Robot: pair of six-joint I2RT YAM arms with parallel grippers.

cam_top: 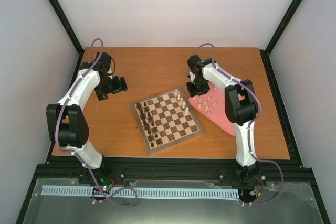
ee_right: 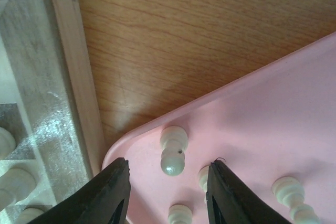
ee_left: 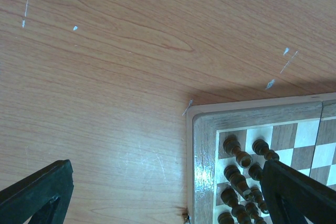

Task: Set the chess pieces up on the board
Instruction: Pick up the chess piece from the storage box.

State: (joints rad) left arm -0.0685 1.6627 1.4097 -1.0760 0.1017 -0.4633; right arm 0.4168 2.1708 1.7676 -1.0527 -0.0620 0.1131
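While right hand (ee_right: 169, 167) hovers over pink tray (ee_right: 278, 103), fingers (ee_right: 113, 195) apart astride standing pale chess piece (ee_right: 173, 153), left hand (ee_left: 165, 166) hangs spread wide above bench (ee_left: 105, 77) at board (ee_left: 203, 129) corner.

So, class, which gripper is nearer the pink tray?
Right. The right gripper hangs over the tray's corner nearest the board, among cream pieces. The left gripper is beyond the board's opposite side, over the table.

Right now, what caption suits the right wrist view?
Right tool, jaws apart, above a chess piece on the pink tray beside the board.
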